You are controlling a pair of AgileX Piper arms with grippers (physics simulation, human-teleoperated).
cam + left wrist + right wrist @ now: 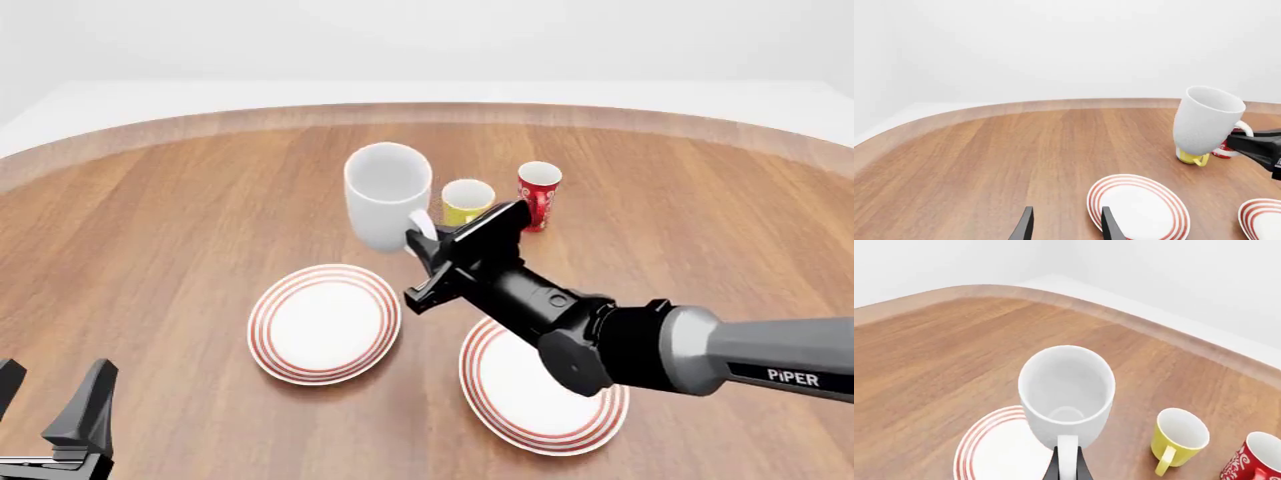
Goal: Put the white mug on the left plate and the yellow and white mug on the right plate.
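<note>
Above the table (160,230), between the far mugs and the plates, the right gripper (424,238) holds the white mug (387,195) by its handle; the two fingers are closed on the loop, as the right wrist view shows clearly. The mug hangs in the air, tilted a little, with its open mouth turned toward the front camera. So the step in hand, I judge, is carrying this mug to the left plate (324,322), which lies near, just below and toward the arms' side. The next move calls for lowering the mug over the middle of that plate, bringing it upright, and only then opening the fingers.

The right arm reaches forward and across to the left, over the right plate (534,395). The left gripper (47,410) waits low at the near left edge, its fingers apart and holding nothing. The yellow and white mug (467,201) stands on the wood beside a red mug (538,194), not yet on any plate.
</note>
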